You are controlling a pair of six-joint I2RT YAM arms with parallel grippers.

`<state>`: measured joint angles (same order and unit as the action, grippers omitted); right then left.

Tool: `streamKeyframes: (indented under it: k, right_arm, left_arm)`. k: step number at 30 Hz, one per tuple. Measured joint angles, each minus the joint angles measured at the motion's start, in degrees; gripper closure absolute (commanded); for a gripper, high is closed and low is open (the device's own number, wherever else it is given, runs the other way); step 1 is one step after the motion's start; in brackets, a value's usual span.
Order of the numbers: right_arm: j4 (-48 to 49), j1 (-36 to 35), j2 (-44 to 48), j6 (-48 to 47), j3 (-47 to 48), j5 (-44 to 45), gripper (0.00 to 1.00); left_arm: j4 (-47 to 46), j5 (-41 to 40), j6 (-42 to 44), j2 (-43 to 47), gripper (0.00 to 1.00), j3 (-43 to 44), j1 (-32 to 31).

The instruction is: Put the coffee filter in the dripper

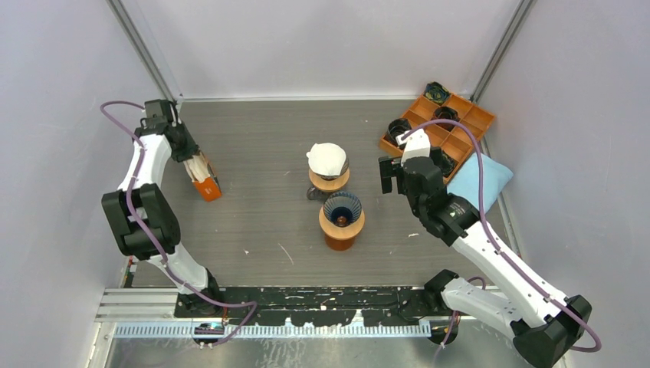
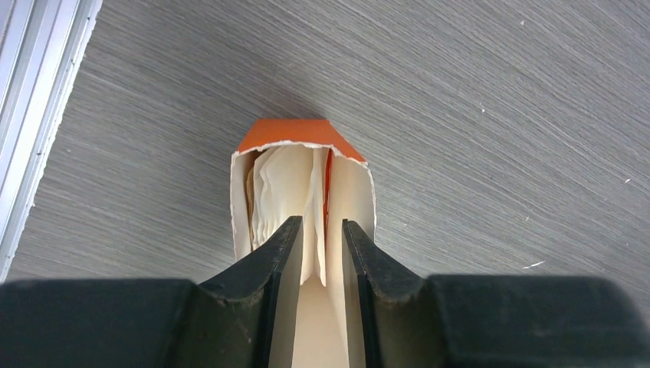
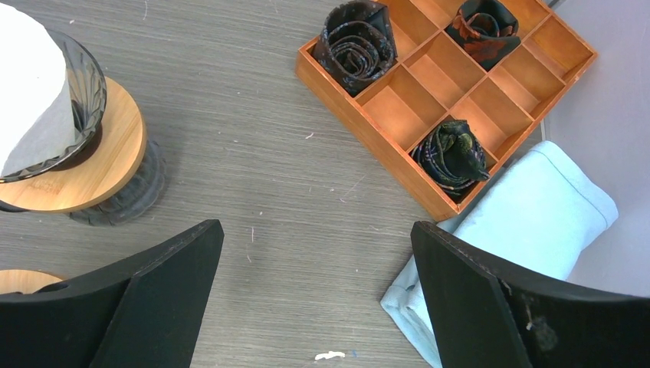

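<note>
Picking stage: left hand narrow around a coffee filter in the orange holder, firm pinch unclear. Right hand wide. Next: lift clear, carry to empty dripper.

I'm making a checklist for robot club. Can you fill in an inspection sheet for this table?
Surface: grey table, a few pale specks.
Job's things: orange filter box near the left edge; empty dripper mid-table; second dripper behind it already holds a white filter.
Clutter: tray of rolled ties, blue cloth beside it.
Tools: left tool part open at a paper filter in the box; right tool open, empty.
Cables: purple cable along each arm.
Surroundings: white walls.
</note>
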<state>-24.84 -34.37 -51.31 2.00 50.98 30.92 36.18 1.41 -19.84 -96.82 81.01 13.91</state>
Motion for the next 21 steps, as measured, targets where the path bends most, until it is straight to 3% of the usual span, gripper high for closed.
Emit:
streamKeyframes:
  k: [13, 21]
  right_arm:
    - [0.04, 1.36, -1.09, 0.00, 0.00, -1.62, 0.00]
    - [0.07, 1.99, -1.25, 0.00, 0.00, -2.56, 0.00]
  left_arm:
    - [-0.15, 0.15, 1.29, -3.85, 0.74, 1.70, 0.00]
    - [-0.13, 0.35, 1.90, -5.38, 0.80, 1.70, 0.00]
